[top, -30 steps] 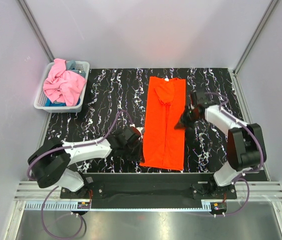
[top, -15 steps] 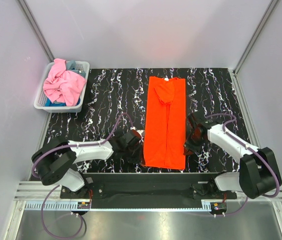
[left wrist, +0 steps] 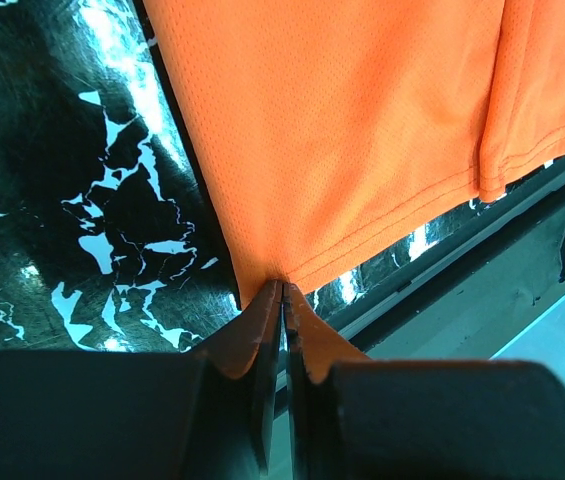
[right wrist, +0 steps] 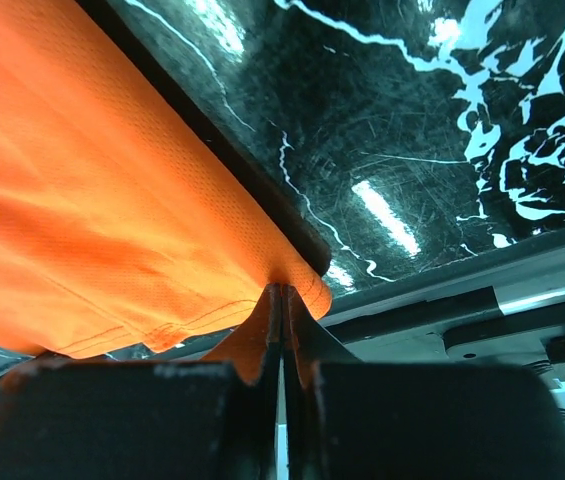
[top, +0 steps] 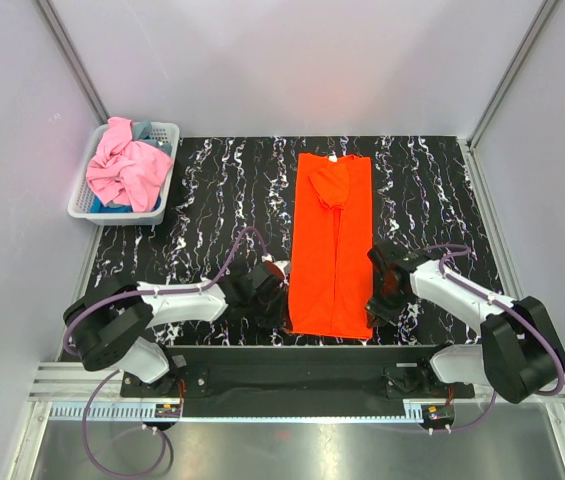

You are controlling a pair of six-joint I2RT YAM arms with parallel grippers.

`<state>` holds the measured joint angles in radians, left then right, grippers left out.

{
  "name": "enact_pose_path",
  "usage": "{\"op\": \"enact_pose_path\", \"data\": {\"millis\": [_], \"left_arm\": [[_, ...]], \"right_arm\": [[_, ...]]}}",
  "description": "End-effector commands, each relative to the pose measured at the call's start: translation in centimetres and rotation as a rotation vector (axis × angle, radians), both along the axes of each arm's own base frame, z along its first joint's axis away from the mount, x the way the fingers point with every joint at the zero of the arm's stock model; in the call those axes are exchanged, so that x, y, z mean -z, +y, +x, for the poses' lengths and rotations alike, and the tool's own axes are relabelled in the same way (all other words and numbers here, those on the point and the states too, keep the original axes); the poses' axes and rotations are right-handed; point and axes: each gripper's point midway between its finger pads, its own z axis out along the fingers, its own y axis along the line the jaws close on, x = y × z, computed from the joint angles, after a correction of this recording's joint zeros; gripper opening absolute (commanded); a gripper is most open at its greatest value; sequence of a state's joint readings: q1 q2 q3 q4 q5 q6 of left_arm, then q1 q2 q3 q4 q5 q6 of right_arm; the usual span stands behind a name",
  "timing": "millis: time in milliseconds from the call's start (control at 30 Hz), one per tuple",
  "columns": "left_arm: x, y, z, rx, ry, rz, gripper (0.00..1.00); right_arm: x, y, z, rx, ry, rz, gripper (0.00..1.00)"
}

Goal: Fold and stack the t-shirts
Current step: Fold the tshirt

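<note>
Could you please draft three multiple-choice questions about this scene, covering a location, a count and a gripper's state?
1. Where is the white basket?
A) at the far left corner of the table
B) at the near right corner
C) between the arms

2. How many shirts lie outside the basket?
A) three
B) one
C) two

3. What is the left gripper doing?
A) hanging wide open
B) pinching the orange shirt at a near corner
C) gripping the basket

Answers:
1 A, it sits at the far left edge.
2 B, only the orange shirt lies there.
3 B, it is closed on the hem corner.
</note>
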<state>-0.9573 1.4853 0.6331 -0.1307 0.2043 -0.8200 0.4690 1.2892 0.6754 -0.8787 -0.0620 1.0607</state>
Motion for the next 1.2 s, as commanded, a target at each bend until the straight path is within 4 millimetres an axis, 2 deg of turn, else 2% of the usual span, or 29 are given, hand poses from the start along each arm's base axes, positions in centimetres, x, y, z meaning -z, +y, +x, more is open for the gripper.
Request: {"op": "enact_pose_path", "data": {"millis": [0,133,433,600,733,1167], "left_arm": [[2.1,2.2,-1.0,-0.007,0.013,0.102,0.12],[2.5,2.5,-1.1,-0.012,0.021,0.115,0.12],[2.2,2.7,-1.5,-0.025,0.025,0.118,0.13],[0.6,1.7,-1.5,-0.010,0.011,0.059,0.26],[-0.2,1.4,-1.3,-0.006,0.007,0.060,0.28],[-3.7,0.3,-0.8,0.003,-0.040,-0.011,0.44]], "right_arm": [[0.3,-0.3,-0.1,0.029,-0.017,-0.031,0.00],[1.5,-0.5,-1.0,0.037,0.015,-0.050,0.00],[1.6,-1.2,-0.7,0.018,0.010,-0.130,0.00],[0.4,-0.7,0.1,-0.004,-0.019,-0.116,0.00],[-0.7,-0.8,0.5,-0.013,-0.026,-0.127,0.00],[1.5,1.2,-0.6,-0.018,0.009,-0.030,0.00]]}}
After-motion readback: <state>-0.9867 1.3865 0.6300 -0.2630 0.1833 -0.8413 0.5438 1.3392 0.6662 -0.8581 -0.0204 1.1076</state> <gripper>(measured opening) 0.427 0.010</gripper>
